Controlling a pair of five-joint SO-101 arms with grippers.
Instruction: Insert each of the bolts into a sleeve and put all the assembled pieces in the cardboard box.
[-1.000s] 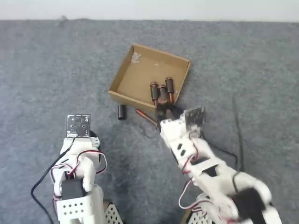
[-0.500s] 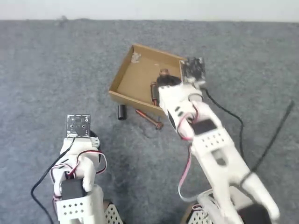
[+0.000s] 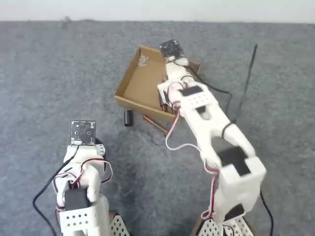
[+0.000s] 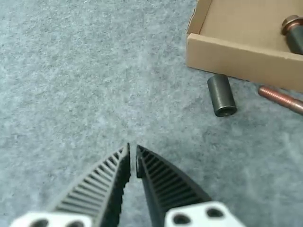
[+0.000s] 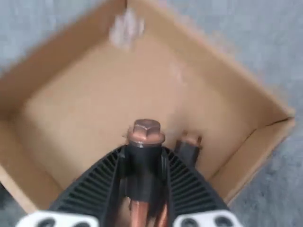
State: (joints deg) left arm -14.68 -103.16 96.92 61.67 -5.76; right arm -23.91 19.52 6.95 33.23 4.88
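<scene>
Wrist view: right tool [image 5: 143,153] grips a sleeved bolt [image 5: 146,131] over the cardboard box [image 5: 71,104]; left tool [image 4: 132,151] narrow, empty.

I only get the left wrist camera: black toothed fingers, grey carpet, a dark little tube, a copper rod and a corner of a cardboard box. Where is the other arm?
Observer: In the high view the right arm stretches out over the cardboard box.
Operator: Is it holding something?
Observer: Yes. Its own wrist view shows the right gripper shut on a sleeved bolt, copper hex head outermost.
Operator: Is the box filling up?
Observer: Hardly. A second sleeved bolt lies beside the held one, and most of the box floor is bare.
</scene>
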